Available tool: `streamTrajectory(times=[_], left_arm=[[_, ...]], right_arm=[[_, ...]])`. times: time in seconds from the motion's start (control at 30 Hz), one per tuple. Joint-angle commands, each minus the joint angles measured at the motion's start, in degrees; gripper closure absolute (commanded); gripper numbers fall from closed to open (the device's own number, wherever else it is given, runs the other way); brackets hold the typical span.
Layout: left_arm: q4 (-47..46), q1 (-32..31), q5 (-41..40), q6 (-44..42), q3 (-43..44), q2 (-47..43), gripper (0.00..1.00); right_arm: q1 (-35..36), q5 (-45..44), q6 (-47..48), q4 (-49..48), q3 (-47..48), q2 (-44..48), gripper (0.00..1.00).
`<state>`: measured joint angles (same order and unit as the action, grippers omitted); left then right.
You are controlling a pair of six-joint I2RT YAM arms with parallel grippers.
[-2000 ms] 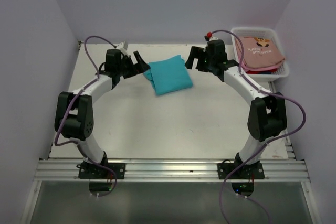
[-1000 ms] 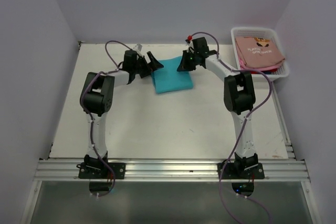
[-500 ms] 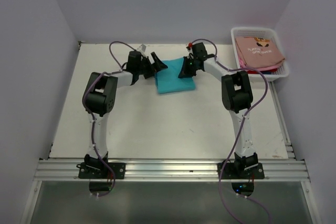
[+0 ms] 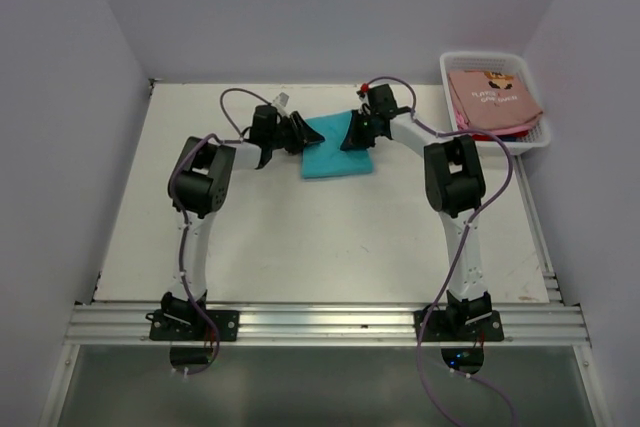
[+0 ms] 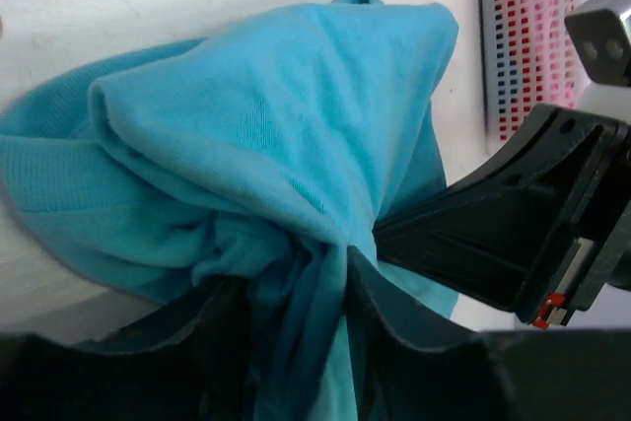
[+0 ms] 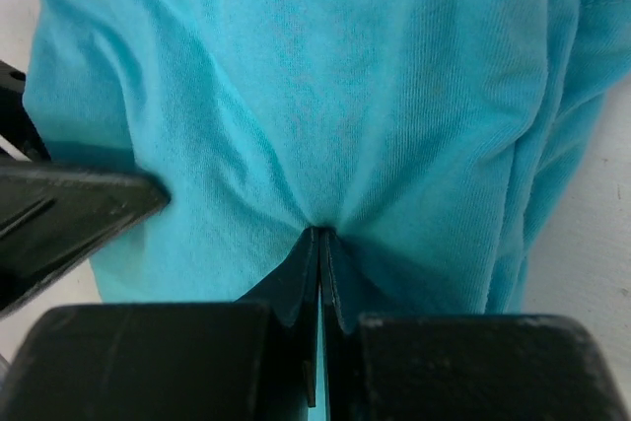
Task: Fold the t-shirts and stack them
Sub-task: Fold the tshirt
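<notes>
The teal t-shirt (image 4: 337,155) lies folded at the back middle of the table, bunched between both grippers. My left gripper (image 4: 306,134) is at its left edge, and in the left wrist view its jaws (image 5: 296,278) are shut on a gathered wad of the teal cloth (image 5: 276,125). My right gripper (image 4: 351,133) is at the shirt's right edge; its fingertips (image 6: 320,236) pinch a fold of the teal fabric (image 6: 325,76) that puckers toward them. A salmon-pink t-shirt (image 4: 493,99) with dark print lies in the basket, red and blue edges showing beneath it.
The white plastic basket (image 4: 480,56) stands at the back right corner, also seen as a perforated wall (image 5: 523,36) in the left wrist view. Each gripper's black fingers show in the other's wrist view, close across the shirt. White walls enclose the table on three sides.
My left gripper has moved right onto the teal t-shirt's left edge and closed on the cloth. The shirt is squeezed narrower between the two grippers. The right gripper has pinched shut.
</notes>
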<state>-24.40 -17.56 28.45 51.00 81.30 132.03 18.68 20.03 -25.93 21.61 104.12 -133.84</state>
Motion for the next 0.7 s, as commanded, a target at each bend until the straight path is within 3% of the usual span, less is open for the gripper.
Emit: streamTrajectory(times=[0.0,0.07,0.1,0.13,0.33,0.43,0.47,0.5,0.67], left_arm=[[4.81,-1.25,2.84,0.76,-0.26,4.29,0.6],[3.93,-1.25,3.37,1.38,-0.17,4.82,0.77],[3.66,-1.25,3.54,1.55,-0.43,4.99,0.92],[2.88,-1.25,3.63,1.9,-0.7,4.91,0.98],[0.76,-0.81,4.51,1.64,-3.77,2.02,1.0],[-0.12,0.42,4.78,0.77,-6.67,-1.59,1.0],[-0.12,0.95,4.78,0.5,-8.16,-2.73,1.0],[-0.21,1.91,4.86,0.07,-8.95,-4.91,1.0],[-0.47,5.08,4.16,-1.61,-15.53,-13.8,1.0]], right_arm=[[0.13,-0.87,0.8,2.74,-2.86,2.0,1.0],[0.13,-0.61,1.06,2.48,-3.65,2.7,1.0],[0.22,-0.43,1.15,2.39,-4.0,2.88,1.0],[0.22,-0.35,1.32,2.13,-4.27,3.14,1.0],[0.13,2.9,2.99,1.51,-6.2,6.83,1.0],[0.04,6.5,3.79,-3.31,-9.89,13.41,1.0],[0.04,7.56,3.52,-4.46,-11.9,15.26,0.78],[0.04,7.83,3.52,-6.38,-12.79,17.02,0.68],[0.04,6.43,3.52,-5.53,-15.87,28.88,0.45]])
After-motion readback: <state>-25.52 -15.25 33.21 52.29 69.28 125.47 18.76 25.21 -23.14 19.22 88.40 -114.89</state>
